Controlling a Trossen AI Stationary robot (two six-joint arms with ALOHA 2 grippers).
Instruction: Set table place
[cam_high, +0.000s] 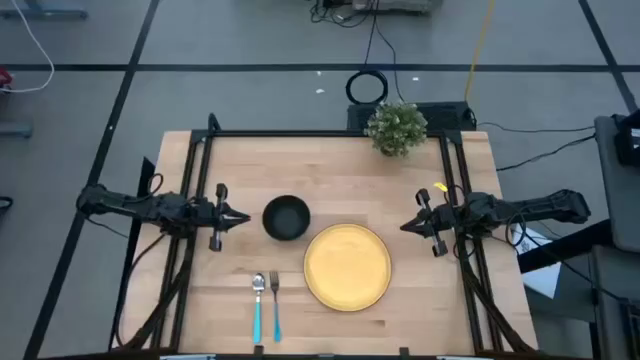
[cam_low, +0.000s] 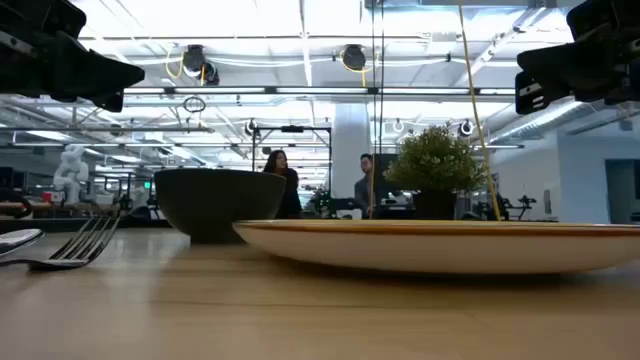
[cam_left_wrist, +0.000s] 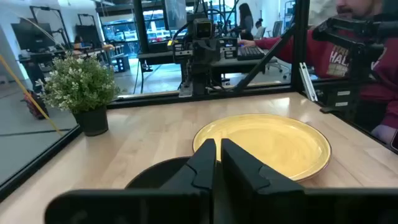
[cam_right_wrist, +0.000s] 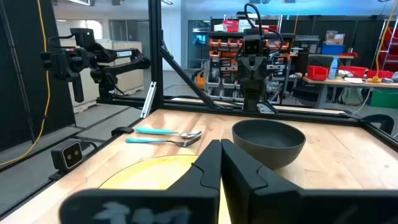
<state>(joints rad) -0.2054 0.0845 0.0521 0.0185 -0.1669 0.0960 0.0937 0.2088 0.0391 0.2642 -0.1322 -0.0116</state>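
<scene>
**Place laid, my grippers empty**

On the light butcher-block wooden table (cam_high: 340, 175) lie the round yellow plate (cam_high: 347, 266), black bowl (cam_high: 286, 217), turquoise-handled spoon (cam_high: 257, 305) and fork (cam_high: 275, 304). My left gripper (cam_high: 240, 217) and right gripper (cam_high: 409, 226) hover closed, holding nothing. People stand in the workshop behind.

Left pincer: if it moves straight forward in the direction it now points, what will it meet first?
Most likely the black bowl. The left pincer, shut and empty, points straight at it across the table. It seems to hang above the table, so it might pass over the rim; height is unclear.
</scene>
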